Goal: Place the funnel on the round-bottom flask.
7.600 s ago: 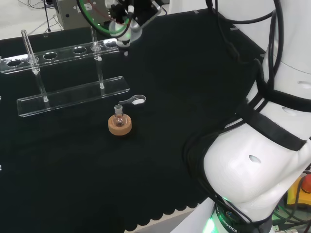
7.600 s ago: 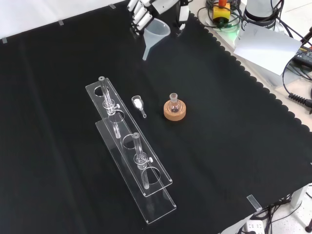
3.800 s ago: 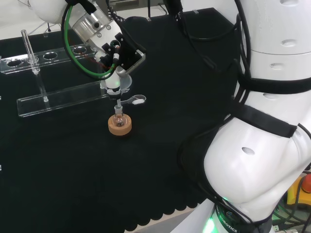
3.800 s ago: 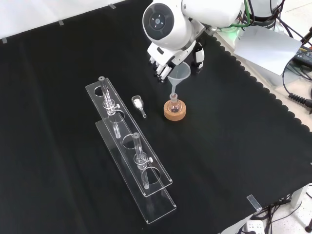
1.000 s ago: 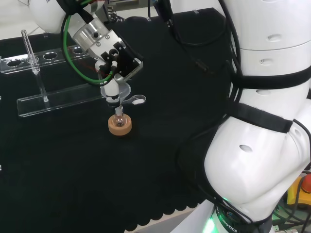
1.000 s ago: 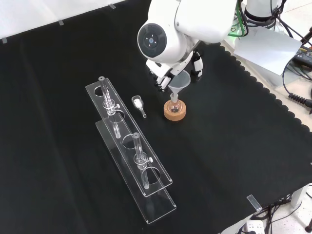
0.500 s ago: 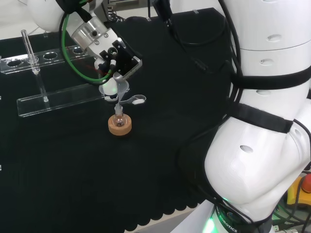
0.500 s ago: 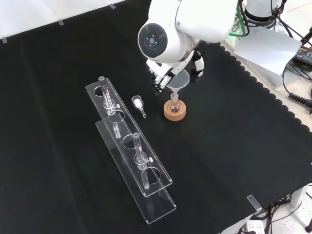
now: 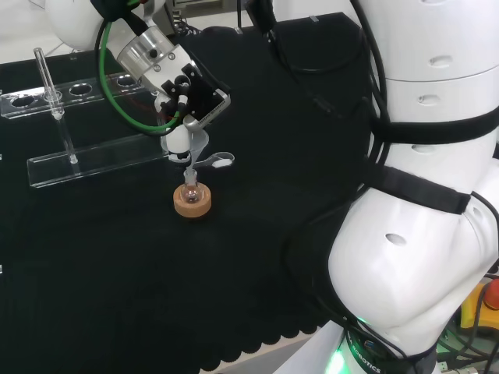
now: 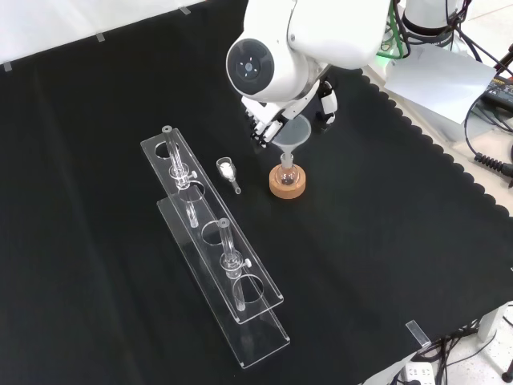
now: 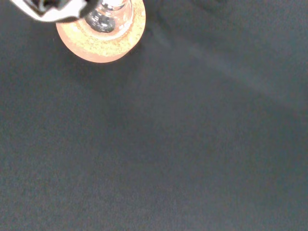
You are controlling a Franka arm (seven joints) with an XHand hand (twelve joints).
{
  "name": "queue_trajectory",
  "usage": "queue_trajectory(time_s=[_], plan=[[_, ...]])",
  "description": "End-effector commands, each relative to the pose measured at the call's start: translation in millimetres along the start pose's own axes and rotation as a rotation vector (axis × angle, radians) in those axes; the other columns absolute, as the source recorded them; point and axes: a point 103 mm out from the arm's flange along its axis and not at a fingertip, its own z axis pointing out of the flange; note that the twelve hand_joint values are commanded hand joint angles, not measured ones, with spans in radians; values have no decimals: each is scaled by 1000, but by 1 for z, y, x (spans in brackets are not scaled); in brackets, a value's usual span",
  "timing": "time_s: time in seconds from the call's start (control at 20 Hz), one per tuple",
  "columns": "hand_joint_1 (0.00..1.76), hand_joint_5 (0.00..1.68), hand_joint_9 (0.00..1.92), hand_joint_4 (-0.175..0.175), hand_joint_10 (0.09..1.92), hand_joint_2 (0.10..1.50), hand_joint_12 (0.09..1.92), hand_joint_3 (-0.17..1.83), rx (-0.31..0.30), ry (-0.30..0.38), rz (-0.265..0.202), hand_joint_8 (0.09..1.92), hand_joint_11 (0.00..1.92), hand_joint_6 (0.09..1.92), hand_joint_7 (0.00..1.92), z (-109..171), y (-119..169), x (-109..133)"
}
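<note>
A small round-bottom flask (image 9: 190, 188) (image 10: 286, 171) stands on a cork ring (image 9: 192, 202) (image 10: 287, 185) near the middle of the black cloth. A clear funnel (image 9: 194, 147) (image 10: 293, 134) is tilted above it, with its stem reaching down into the flask's neck. The hand (image 9: 192, 97) (image 10: 264, 122) is curled round the funnel's cone, fingers on one side and thumb (image 10: 327, 101) on the other. In the wrist view the flask (image 11: 109, 16) and cork ring (image 11: 103, 44) are close below a blurred white part of the hand (image 11: 48, 9).
A small spoon (image 9: 220, 161) (image 10: 228, 171) with white powder lies beside the cork ring. A clear tube rack (image 9: 109, 152) (image 10: 215, 249) with empty holes stands farther left in both views. The arm's link with a round cap (image 10: 256, 68) hangs over the hand.
Over the last second the hand has shifted slightly and tipped the funnel's cone. The stem has stayed at the flask's neck, and the flask and ring have not moved.
</note>
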Motion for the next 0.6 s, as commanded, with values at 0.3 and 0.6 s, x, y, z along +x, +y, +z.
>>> queue_trajectory(time_s=[0.3, 0.6], plan=[[605, 156, 272, -56, 800, 565, 1383, 444, -40, 14, 1, 643, 416, 87, 2, 1, -12, -4], [586, 143, 242, -54, 824, 581, 1394, 384, -113, 22, 11, 624, 402, 87, 0, -11, -29, -14]])
